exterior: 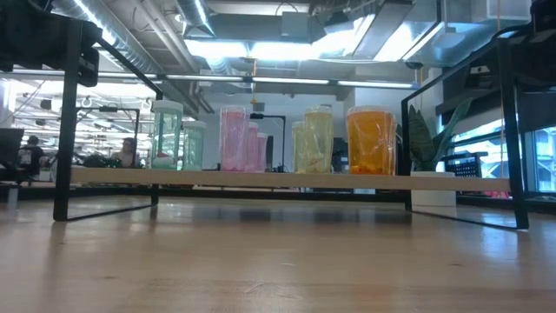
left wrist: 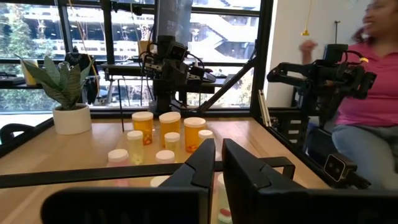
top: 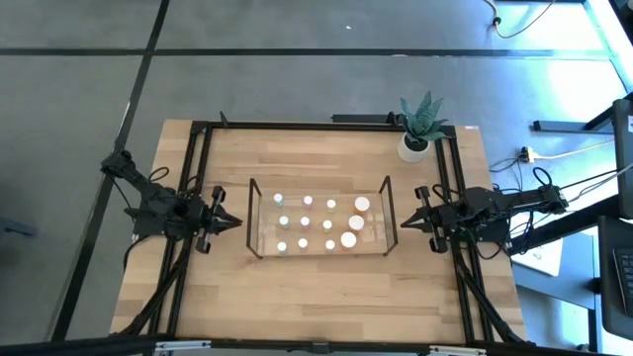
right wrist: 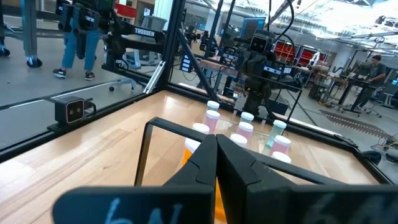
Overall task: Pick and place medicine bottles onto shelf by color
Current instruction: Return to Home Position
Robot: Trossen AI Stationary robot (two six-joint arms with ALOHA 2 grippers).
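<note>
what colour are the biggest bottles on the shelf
Orange. The biggest bottles show it best in the low view.

Matt wooden table (top: pixel 316 297), light wooden shelf (top: pixel 254 218)

- The shelf (top: pixel 321 252) stands on the middle of the desk (top: pixel 326 297), its length running left to right.
- The medicine bottles (top: pixel 305 223) stand on the shelf in four columns of three, from its front edge to its back edge.
- The larger bottles (top: pixel 356 223) fill the column nearest the shelf's right end.
- The plant pot (top: pixel 413 148) sits at the desk's far right corner, behind the shelf's right end and well apart from it.
- The left gripper (top: pixel 229 222) is just beside the shelf's left end, not touching it, near the desk's left edge.
- The right gripper (top: pixel 406 222) is just beside the shelf's right end, not touching it, near the desk's right edge.
</note>
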